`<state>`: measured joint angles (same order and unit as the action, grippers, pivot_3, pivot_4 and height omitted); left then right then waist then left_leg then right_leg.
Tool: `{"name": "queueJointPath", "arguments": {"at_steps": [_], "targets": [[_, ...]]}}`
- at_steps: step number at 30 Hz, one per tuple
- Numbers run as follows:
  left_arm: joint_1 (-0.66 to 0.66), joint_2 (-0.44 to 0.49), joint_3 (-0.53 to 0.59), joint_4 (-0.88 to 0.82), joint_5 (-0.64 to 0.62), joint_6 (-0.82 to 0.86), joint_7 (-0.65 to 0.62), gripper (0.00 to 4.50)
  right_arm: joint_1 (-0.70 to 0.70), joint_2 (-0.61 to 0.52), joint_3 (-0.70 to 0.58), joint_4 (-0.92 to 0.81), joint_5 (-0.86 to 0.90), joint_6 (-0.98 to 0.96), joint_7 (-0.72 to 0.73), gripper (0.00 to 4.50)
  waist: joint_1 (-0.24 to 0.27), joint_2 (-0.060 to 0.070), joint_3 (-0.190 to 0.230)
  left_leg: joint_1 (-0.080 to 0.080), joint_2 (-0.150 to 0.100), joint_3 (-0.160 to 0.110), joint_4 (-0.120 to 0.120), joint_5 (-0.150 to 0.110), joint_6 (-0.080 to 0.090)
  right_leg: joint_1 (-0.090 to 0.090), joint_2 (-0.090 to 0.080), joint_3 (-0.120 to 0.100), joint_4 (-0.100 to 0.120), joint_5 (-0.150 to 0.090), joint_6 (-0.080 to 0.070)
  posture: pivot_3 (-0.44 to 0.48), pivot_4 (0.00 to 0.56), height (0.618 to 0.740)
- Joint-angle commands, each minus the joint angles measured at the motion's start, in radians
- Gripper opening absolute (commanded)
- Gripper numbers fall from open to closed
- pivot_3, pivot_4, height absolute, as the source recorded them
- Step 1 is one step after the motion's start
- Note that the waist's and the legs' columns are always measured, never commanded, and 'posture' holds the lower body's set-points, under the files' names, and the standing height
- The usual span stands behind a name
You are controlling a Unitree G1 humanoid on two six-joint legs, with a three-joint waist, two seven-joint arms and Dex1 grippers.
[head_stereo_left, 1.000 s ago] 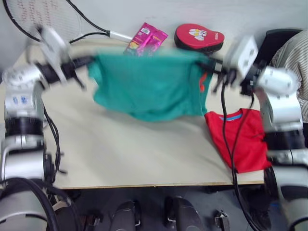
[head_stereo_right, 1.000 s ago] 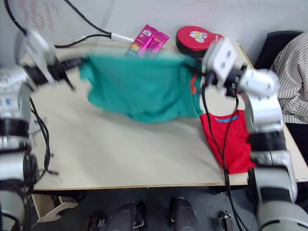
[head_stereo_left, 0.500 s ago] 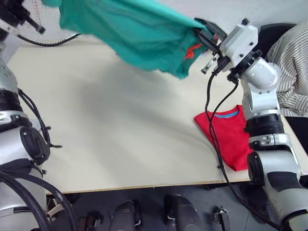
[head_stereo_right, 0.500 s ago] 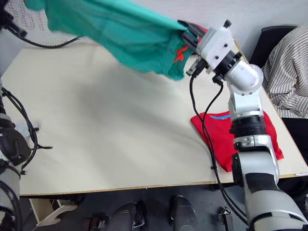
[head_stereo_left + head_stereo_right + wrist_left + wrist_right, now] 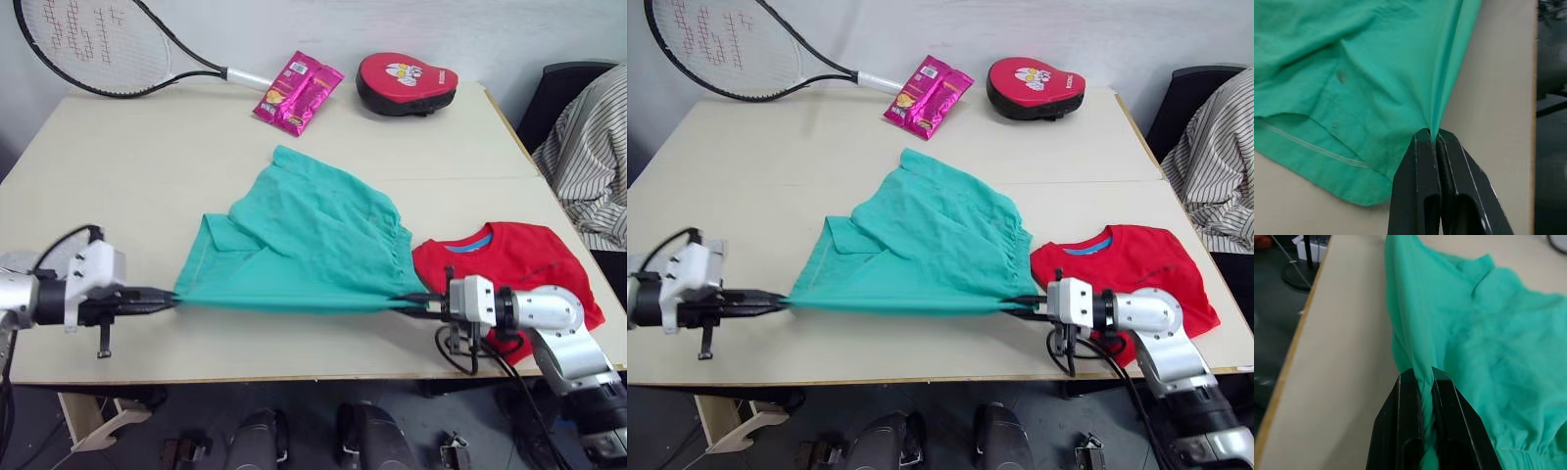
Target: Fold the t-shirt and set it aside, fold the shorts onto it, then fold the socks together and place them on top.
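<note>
While the shorts (image 5: 299, 240) lie spread on the table (image 5: 147, 157), their near edge is stretched taut between the two arms: the left end effector (image 5: 168, 301) pinches one corner and the right end effector (image 5: 411, 302) pinches the other. Just beside them, at the right, rests the folded t-shirt (image 5: 509, 264).

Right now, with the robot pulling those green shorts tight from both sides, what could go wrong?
Each tool, left and right, pinches only a thin bit of the shorts, so an edge might slip free. The shorts' far part lies rumpled, so the fold may come out crooked. The right tool is beside the t-shirt and could drag it.
</note>
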<state>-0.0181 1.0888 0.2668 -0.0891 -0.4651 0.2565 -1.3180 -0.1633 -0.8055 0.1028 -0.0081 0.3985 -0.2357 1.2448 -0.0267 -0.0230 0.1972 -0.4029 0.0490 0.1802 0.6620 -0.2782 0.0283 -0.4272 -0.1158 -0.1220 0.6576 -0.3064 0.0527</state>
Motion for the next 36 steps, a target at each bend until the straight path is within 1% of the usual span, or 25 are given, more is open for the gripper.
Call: {"name": "queueJointPath", "arguments": {"at_steps": [1,3,5,6,8,9,10,11,12,14,15,16,17,19,22,23,26,30,34,36], "targets": [[0.029,0.077,0.001,-0.025,-0.010,0.101,-0.051,0.02,0.055,-0.069,-0.060,-0.023,-0.018,0.028,0.018,0.00,-0.001,0.000,0.000,0.000,0.000,0.000,0.000,0.000,0.000,0.000,0.000,-0.001,0.000,0.000,0.000,0.000,0.150,0.740],[0.047,0.115,-0.012,-0.057,-0.032,0.158,-0.094,0.02,0.083,-0.082,-0.071,-0.025,-0.032,0.013,0.012,0.00,-0.002,0.000,0.000,0.000,0.001,0.000,0.000,0.000,0.001,0.000,0.000,-0.003,0.000,-0.001,-0.001,0.000,0.150,0.740],[0.032,0.130,-0.021,-0.081,-0.062,0.204,-0.109,0.02,0.105,-0.078,-0.092,-0.045,-0.004,0.042,-0.011,0.00,-0.001,0.000,0.000,0.000,0.001,0.000,0.000,0.000,0.001,0.000,0.001,-0.004,0.000,-0.002,-0.002,0.000,0.150,0.740],[0.002,0.128,-0.023,-0.087,-0.087,0.230,-0.106,0.02,0.116,-0.074,-0.106,-0.068,0.019,0.060,-0.020,0.00,0.000,0.000,0.000,-0.001,0.002,0.000,0.000,0.001,0.001,0.000,0.001,-0.004,0.000,-0.002,-0.002,0.000,0.150,0.740],[-0.106,0.105,-0.035,-0.071,-0.118,0.248,-0.088,0.02,0.140,-0.066,-0.139,-0.135,0.090,0.150,-0.056,0.00,0.004,0.000,0.000,-0.001,0.001,-0.001,0.000,0.001,0.001,0.000,0.001,-0.004,0.000,-0.002,-0.002,0.000,0.150,0.740],[-0.179,0.083,-0.049,-0.045,-0.120,0.238,-0.076,0.02,0.148,-0.052,-0.161,-0.165,0.129,0.196,-0.085,0.00,0.005,0.000,0.000,-0.001,0.001,-0.002,0.000,0.001,0.000,0.000,0.001,-0.005,0.000,-0.002,-0.002,0.000,0.150,0.740],[-0.226,0.069,-0.058,-0.025,-0.118,0.229,-0.070,0.02,0.153,-0.041,-0.175,-0.186,0.152,0.228,-0.107,0.00,0.009,0.000,0.000,-0.002,0.001,-0.003,0.000,0.001,0.000,0.000,0.001,-0.006,0.000,-0.001,-0.002,0.000,0.150,0.740],[-0.312,0.039,-0.079,0.018,-0.105,0.206,-0.060,0.02,0.157,-0.030,-0.198,-0.216,0.196,0.282,-0.143,0.00,0.016,0.000,0.000,-0.001,0.001,-0.004,0.001,0.001,-0.001,0.001,0.001,-0.006,0.000,-0.001,-0.002,0.000,0.150,0.740],[-0.429,-0.013,-0.107,0.092,-0.069,0.137,-0.044,0.02,0.155,-0.014,-0.228,-0.244,0.239,0.336,-0.194,0.00,0.019,0.000,0.000,-0.001,0.001,-0.004,0.001,0.001,-0.001,0.002,0.001,-0.006,0.000,-0.001,-0.002,0.000,0.150,0.740],[-0.639,-0.106,-0.166,0.237,-0.005,0.051,-0.026,0.02,0.146,0.007,-0.275,-0.281,0.302,0.435,-0.283,0.00,0.034,0.000,0.000,-0.001,0.000,-0.004,0.001,0.002,0.000,0.002,0.001,-0.007,0.000,0.000,-0.002,0.000,0.150,0.740],[-0.756,-0.164,-0.208,0.344,0.053,-0.014,-0.014,0.02,0.124,0.018,-0.297,-0.280,0.320,0.483,-0.335,0.00,0.036,-0.001,0.000,-0.003,0.000,-0.006,0.003,0.002,0.000,0.003,0.002,-0.008,0.001,0.000,-0.002,0.000,0.150,0.740],[-0.831,-0.201,-0.236,0.420,0.093,-0.059,-0.010,0.02,0.109,0.025,-0.311,-0.281,0.331,0.519,-0.369,0.00,0.040,-0.001,-0.001,-0.003,0.000,-0.006,0.003,0.004,0.002,0.002,0.002,-0.008,0.001,0.001,-0.002,0.000,0.150,0.740],[-0.923,-0.249,-0.271,0.530,0.150,-0.142,-0.002,0.02,0.084,0.030,-0.322,-0.272,0.331,0.561,-0.416,0.00,0.043,-0.002,-0.001,-0.003,-0.001,-0.005,0.003,0.006,0.006,0.003,0.002,-0.009,0.001,0.001,-0.001,0.000,0.150,0.740],[-1.090,-0.340,-0.327,0.766,0.262,-0.297,0.055,0.02,0.034,0.044,-0.332,-0.247,0.327,0.642,-0.501,0.00,0.046,-0.002,-0.001,-0.004,-0.002,-0.004,0.004,0.006,0.008,0.003,0.002,-0.009,-0.001,0.003,0.000,0.000,0.150,0.740],[-1.286,-0.455,-0.388,1.090,0.407,-0.506,0.193,0.02,-0.033,0.073,-0.309,-0.207,0.274,0.709,-0.598,0.00,0.045,-0.003,-0.001,-0.005,-0.002,-0.002,0.004,0.005,0.009,0.002,0.002,-0.009,-0.003,0.003,0.001,0.000,0.150,0.740],[-1.324,-0.478,-0.397,1.161,0.436,-0.554,0.222,0.02,-0.047,0.085,-0.303,-0.200,0.258,0.721,-0.620,0.00,0.041,-0.003,-0.001,-0.005,-0.002,-0.002,0.004,0.005,0.009,0.002,0.002,-0.009,-0.003,0.003,0.001,0.000,0.150,0.740],[-1.403,-0.559,-0.412,1.314,0.512,-0.626,0.385,0.02,-0.085,0.129,-0.272,-0.182,0.185,0.740,-0.703,0.00,0.027,-0.003,-0.001,-0.008,-0.002,-0.002,0.004,0.005,0.009,0.000,0.003,-0.009,-0.004,0.002,0.003,0.000,0.150,0.740],[-1.421,-0.622,-0.416,1.398,0.586,-0.655,0.549,0.02,-0.110,0.193,-0.257,-0.163,0.117,0.740,-0.779,0.00,0.017,-0.003,0.000,-0.009,-0.002,-0.002,0.003,0.005,0.009,-0.002,0.003,-0.009,-0.004,0.002,0.004,0.000,0.150,0.740],[-1.406,-0.671,-0.377,1.435,0.596,-0.592,0.658,0.02,-0.123,0.253,-0.239,-0.139,0.051,0.695,-0.816,0.00,0.013,-0.004,0.000,-0.009,-0.002,-0.002,0.004,0.006,0.010,-0.001,0.003,-0.009,-0.003,0.002,0.004,0.000,0.150,0.740],[-1.397,-0.680,-0.358,1.440,0.595,-0.569,0.703,0.44,-0.122,0.282,-0.252,-0.147,0.046,0.681,-0.829,0.58,0.013,-0.004,0.000,-0.009,-0.002,-0.003,0.004,0.007,0.010,-0.001,0.003,-0.009,-0.002,0.002,0.004,0.000,0.150,0.740]]}}
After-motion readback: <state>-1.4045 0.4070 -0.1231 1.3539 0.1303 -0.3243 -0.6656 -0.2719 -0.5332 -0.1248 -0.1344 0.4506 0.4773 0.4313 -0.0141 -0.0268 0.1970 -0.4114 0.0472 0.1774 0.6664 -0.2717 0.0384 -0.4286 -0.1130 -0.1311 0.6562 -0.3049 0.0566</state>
